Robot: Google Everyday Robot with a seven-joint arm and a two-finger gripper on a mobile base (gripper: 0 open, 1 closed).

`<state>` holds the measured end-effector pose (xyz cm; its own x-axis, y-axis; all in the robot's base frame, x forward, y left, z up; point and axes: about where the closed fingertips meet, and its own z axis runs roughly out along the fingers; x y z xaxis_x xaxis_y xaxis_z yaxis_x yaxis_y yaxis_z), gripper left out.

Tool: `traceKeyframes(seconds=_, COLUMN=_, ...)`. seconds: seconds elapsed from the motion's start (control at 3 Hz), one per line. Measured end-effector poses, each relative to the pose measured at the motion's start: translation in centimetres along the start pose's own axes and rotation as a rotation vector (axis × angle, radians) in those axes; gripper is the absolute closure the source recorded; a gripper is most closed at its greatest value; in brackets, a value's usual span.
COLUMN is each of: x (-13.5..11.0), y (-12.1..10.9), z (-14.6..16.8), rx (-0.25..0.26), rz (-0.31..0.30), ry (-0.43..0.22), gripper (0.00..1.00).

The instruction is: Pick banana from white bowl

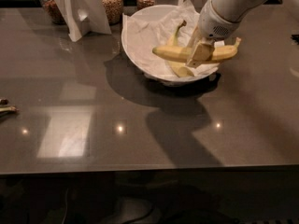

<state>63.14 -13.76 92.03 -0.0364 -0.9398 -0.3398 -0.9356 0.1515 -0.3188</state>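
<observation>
Two bananas are seen at the wide, round white bowl [175, 80], which stands on the far right part of the dark grey glossy table [140, 139]. The longer, nearly straight pale-yellow banana [170, 53] is held roughly level over the bowl, its right end reaching out past the right rim. It is clamped a little right of its middle between the two fingers of the gripper [202, 55], which comes down from the white arm [233, 3] at the upper right. The shorter curved banana with a dark brown stem [179, 29] lies beneath and behind it on crumpled white paper [145, 31] lining the bowl; whether the two fruits touch cannot be told.

Much open tabletop is left between the bowl and the near table edge, and to the left. Behind the bowl the room is tighter: three glass jars of grains [112, 3] are lined along the far edge, and a folded white card stand [84, 8] is set just left of the bowl. The stem ends of more bananas show at the left border, well apart.
</observation>
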Motion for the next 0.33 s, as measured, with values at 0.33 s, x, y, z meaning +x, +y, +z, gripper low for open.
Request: traceKeyframes(seconds=0.33, x=-0.47, y=0.74, z=-3.49, rx=0.014, rz=-0.03, ry=-0.017, gripper=1.0)
